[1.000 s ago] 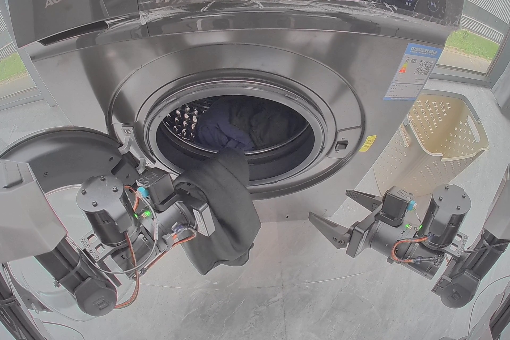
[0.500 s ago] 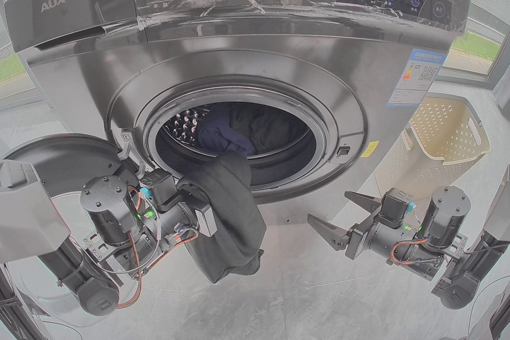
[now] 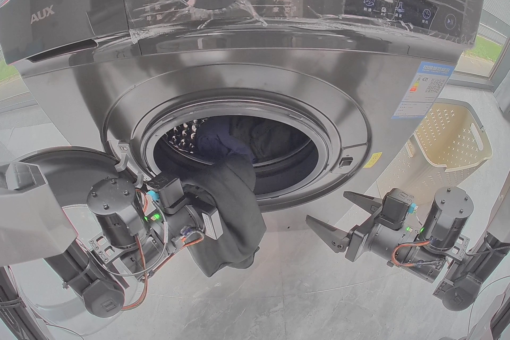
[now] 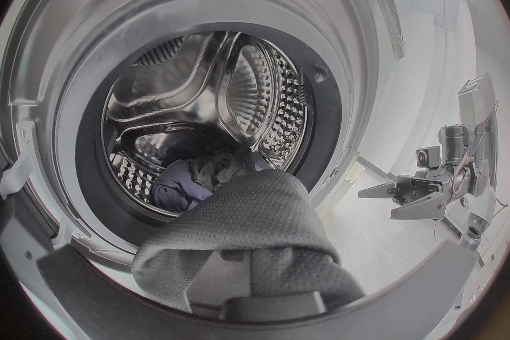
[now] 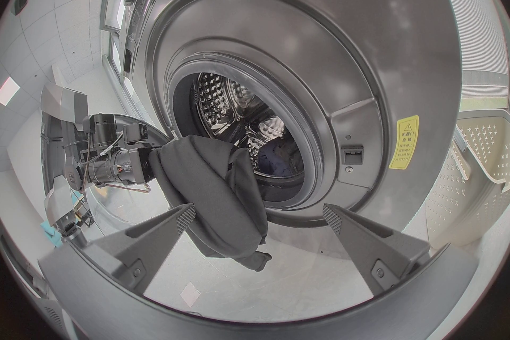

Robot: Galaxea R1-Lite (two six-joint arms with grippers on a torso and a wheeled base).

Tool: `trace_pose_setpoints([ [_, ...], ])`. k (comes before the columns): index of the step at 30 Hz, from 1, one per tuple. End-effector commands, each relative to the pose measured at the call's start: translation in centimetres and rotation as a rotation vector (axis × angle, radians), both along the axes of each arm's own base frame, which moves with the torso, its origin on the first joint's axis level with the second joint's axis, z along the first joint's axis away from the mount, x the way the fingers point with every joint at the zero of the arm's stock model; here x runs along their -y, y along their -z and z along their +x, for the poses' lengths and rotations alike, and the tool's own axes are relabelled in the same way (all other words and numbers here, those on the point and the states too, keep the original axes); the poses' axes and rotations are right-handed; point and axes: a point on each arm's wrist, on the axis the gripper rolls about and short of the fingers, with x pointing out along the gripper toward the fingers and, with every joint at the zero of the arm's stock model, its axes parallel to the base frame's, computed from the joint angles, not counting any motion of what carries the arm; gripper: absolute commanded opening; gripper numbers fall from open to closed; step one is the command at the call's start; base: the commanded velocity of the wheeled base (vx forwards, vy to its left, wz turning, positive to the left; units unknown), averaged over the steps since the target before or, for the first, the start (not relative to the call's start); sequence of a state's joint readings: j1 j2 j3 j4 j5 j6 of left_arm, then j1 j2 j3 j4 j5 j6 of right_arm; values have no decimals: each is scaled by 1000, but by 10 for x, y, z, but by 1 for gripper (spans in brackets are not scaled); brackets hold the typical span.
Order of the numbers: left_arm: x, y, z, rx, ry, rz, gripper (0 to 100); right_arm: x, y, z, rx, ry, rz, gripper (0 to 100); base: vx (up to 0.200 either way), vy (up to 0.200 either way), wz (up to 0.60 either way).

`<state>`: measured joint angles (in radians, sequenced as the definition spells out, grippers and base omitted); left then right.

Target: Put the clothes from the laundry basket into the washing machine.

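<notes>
while the left gripper pinches a dark grey garment, the cloth hangs in front of the washing machine opening, not yet inside. more dark clothes lie in the drum. the right gripper hangs nearby with jaws spread, holding nothing. a blue-and-white label and a small yellow sticker sit on the machine's front, right of the opening. a cream laundry basket stands beside the machine on a grey tiled floor.
</notes>
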<state>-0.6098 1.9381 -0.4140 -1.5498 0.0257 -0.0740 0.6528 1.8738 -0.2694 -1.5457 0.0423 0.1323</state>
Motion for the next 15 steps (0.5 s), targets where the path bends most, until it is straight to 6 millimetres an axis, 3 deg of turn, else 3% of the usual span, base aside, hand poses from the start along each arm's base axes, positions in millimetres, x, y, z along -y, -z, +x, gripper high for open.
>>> trace_pose_setpoints([
  [1, 3, 1, -2, -2, 5, 2, 0, 0, -2, -1, 8, -1, 6, 100, 0, 0, 0],
  [3, 3, 0, -2, 0, 5, -1, 0, 0, -2, -1, 8, -1, 6, 100, 0, 0, 0],
  [9, 3, 0, -2, -1, 4, -3, 0, 0, -3, -1, 9, -3, 6, 100, 200, 0, 0],
  [15, 4, 1, -1, -3, 5, 0, 0, 0, -2, -1, 7, -4, 5, 100, 0, 0, 0],
])
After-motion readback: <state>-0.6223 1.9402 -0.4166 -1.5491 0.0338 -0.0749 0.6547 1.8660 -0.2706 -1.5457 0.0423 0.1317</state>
